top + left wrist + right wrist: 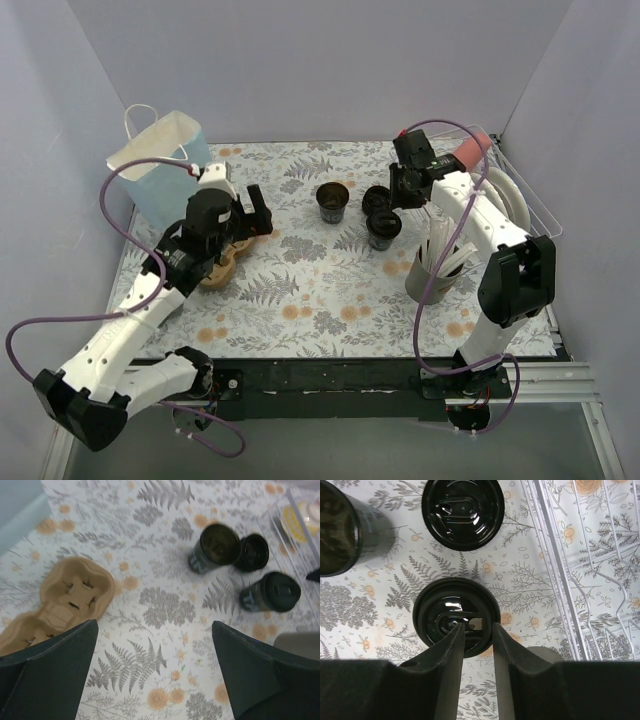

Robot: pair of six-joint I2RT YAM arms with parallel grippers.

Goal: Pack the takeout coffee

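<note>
Jaws of the right gripper (397, 200) are hanging directly above the lidded small black paper cup with white lettering (383, 229) in the overhead view, so the right arm is sitting far nearer to it than the left. A second black cup with no lid (332, 201) and a loose round black lid (377, 199) are resting just beside it on the fern-patterned bench (300, 285). The left gripper (248, 215) is hovering over the brown moulded-pulp cup carrier (220, 268), near a pale blue paper bag (160, 165).

From the left wrist, those jaws are gaping wide on nothing, with both cups lying well ahead to the right and the carrier at lower left.

From the right wrist, the jaws are standing a narrow slit apart, gripping nothing, pointing down at a slant toward the lidded cup's sip slot. That cup is standing upright, its long axis running at a slant to the line of approach, so gripping its sides is likely calling for a wider opening.
</note>
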